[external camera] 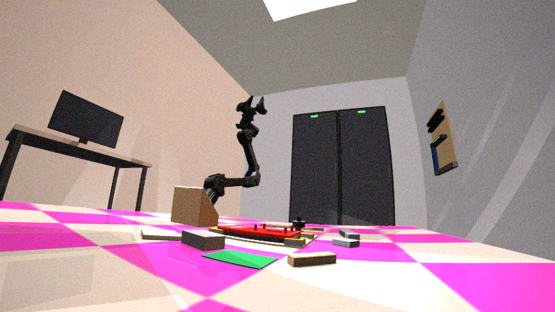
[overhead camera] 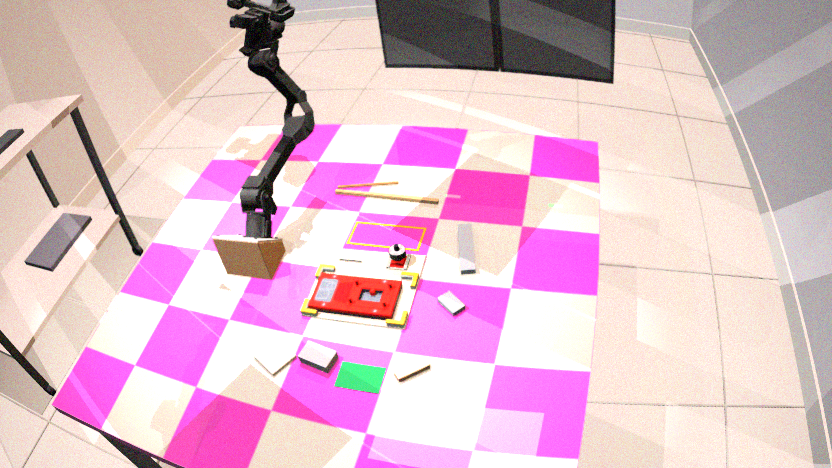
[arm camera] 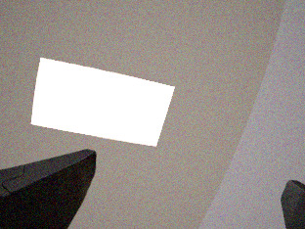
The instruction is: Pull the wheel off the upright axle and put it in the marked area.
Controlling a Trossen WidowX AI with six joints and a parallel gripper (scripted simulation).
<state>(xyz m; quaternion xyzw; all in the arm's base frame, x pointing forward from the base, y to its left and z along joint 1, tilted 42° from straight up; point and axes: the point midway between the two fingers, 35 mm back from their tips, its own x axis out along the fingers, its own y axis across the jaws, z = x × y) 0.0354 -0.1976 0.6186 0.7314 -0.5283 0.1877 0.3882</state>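
The wheel (overhead camera: 397,251) sits on its axle on a small red base (overhead camera: 397,263), just off the 1 o'clock corner of the red board (overhead camera: 354,295) in the top view. The yellow-outlined marked area (overhead camera: 387,235) lies touching-close at the wheel's 11 o'clock, so the carry will likely be short.

The step in hand is the reach, and it has far to go. To do it well, I would bring the gripper (external camera: 253,105) down and over until it hangs straight above the axle, fingers pointing down, then lower with the jaws astride the wheel's rim rather than its hub. The pull should run straight up along the axle (any sideways drag may bind the wheel or tip the base). The grey bar (overhead camera: 466,247) at the wheel's 3 o'clock and the board's yellow corner bracket (overhead camera: 411,279) are worth clearing on the descent.

The arm rises from behind the tan block (overhead camera: 249,256), elbow folded, forearm nearly vertical, the gripper aimed at the ceiling. The wrist view shows only ceiling, the skylight (arm camera: 101,101) and a strip of wall between two dark fingers. The jaws stand wide apart with nothing in them, well away from the wheel.
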